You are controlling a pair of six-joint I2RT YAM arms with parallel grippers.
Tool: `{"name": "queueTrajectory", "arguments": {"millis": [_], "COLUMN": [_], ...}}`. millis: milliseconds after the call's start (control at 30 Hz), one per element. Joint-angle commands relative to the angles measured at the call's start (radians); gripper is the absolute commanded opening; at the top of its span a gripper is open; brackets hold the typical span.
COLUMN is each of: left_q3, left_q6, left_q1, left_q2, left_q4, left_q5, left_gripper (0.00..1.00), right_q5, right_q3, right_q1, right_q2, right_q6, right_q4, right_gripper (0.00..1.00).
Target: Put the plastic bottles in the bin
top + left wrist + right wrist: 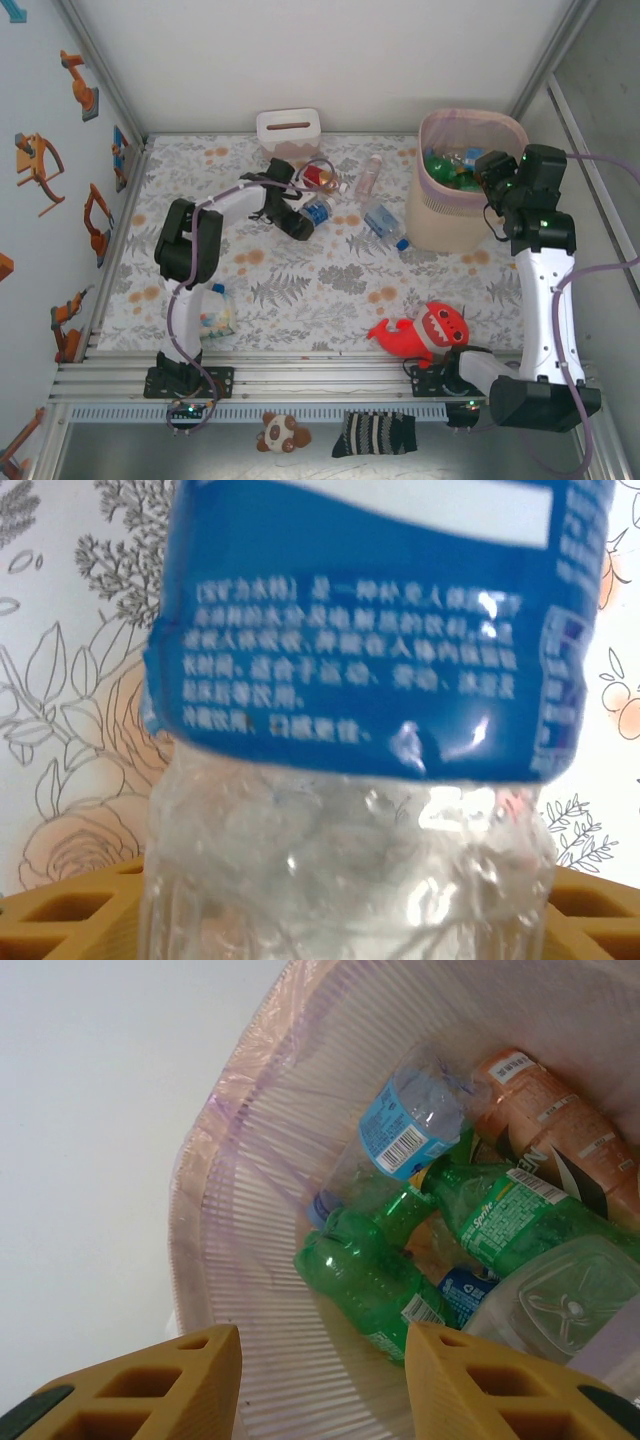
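While the flowered counter (300, 290) carries several loose bottles, the bin (440, 225) at its 2 o'clock corner is already well stocked: green bottles (370, 1270) and others are piled inside its pink liner.

The right arm (545, 290) stands up along the 3 o'clock edge. The right end effector (325, 1385) hangs over the bin's 3 o'clock rim, part open and empty, looking down at the pile.

The left arm (225, 205) reaches out from 8 o'clock toward the middle of the far side, so it is the nearer arm for what is left. The red plush shark (425, 335) at 5 o'clock and the white box (288, 130) at 12 are well out of the way.

Now the key piece. The left end effector (300, 222) is down on the blue-labelled bottle (360, 630). In the wrist view the bottle's long axis runs 12 to 6, with the yellow fingers (60, 915) at 9 and 3, square across the clear body below the label. They look to be at its sides, but I can't tell whether they have clamped.

From there the bin lies toward 3 o'clock. I'd say the carry needs height to clear the tall rim. A second blue bottle (385, 222) lies on the direct line by the bin's foot. A red-labelled bottle (318, 178) and a clear bottle (370, 175) sit just beyond, toward 12. The bin's 9 o'clock rim is the free side for a drop.
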Motion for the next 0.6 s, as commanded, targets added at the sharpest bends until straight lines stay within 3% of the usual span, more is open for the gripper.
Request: {"name": "queueTrajectory", "arguments": {"millis": [0,300,567], "left_q3": [-0.028,-0.158,-0.268], "left_q6": [-0.005,-0.05,-0.112], "left_q1": [-0.005,-0.007,-0.014], "left_q2": [-0.053,-0.19,-0.386], "left_q4": [-0.005,0.065,0.147], "left_q5": [0.008,0.045,0.11], "left_gripper": [0.63,0.53,0.52], "right_q5": [-0.016,-0.154,-0.489], "right_q3": [-0.013,-0.032,-0.085], "right_q1": [-0.008,-0.008,-0.004], "right_q2": [-0.011,-0.003,0.009], "right_q6": [0.015,-0.063,-0.149], "right_q4": [0.019,0.077,0.26], "right_gripper": [0.46,0.46,0.51]}}
